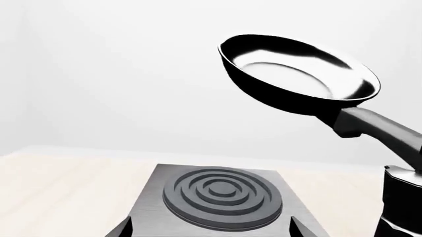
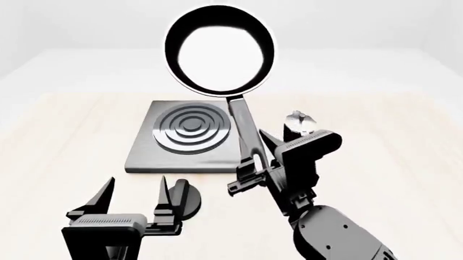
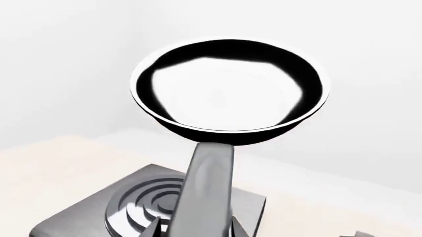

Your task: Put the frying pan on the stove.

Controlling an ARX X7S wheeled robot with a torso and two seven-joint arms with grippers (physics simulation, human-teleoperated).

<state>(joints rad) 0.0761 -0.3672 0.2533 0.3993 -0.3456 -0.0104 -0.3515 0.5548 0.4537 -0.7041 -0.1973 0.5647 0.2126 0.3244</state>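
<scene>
**Pan held aloft, stove waiting below**

From where I stand, the carrying step looks to be in hand: the frying pan (image 2: 220, 51) is up in the air, well clear of the table (image 2: 58, 135), and has not yet been set down. The right tool (image 2: 253, 165) is pinching the pan's long handle near its end, fingers pressed against it on either side. The left tool (image 2: 134, 197) hangs low in front of the stove (image 2: 184, 141), its fingers spread and holding nothing.

The pan's long axis runs from the gripped handle away from the robot and upward, so the bowl sits at the far, high end, tipped with its open face turned back toward the robot rather than level. In the left wrist view the bowl (image 1: 300, 74) floats above and to one side of the ring burner (image 1: 222, 197), not centred over it. The right wrist view shows the handle (image 3: 207, 192) rising over the stove's near edge toward the bowl.

My guess is that the next move calls for bringing the bowl level, drawing it back until it is over the rings, then lowering it until the base rests flat on the plate. Only then should the right tool let go. The stove is wider than the pan, so there is some room for error in placement.

A dark round object (image 2: 184, 197) lies on the table just beside the left tool.
</scene>
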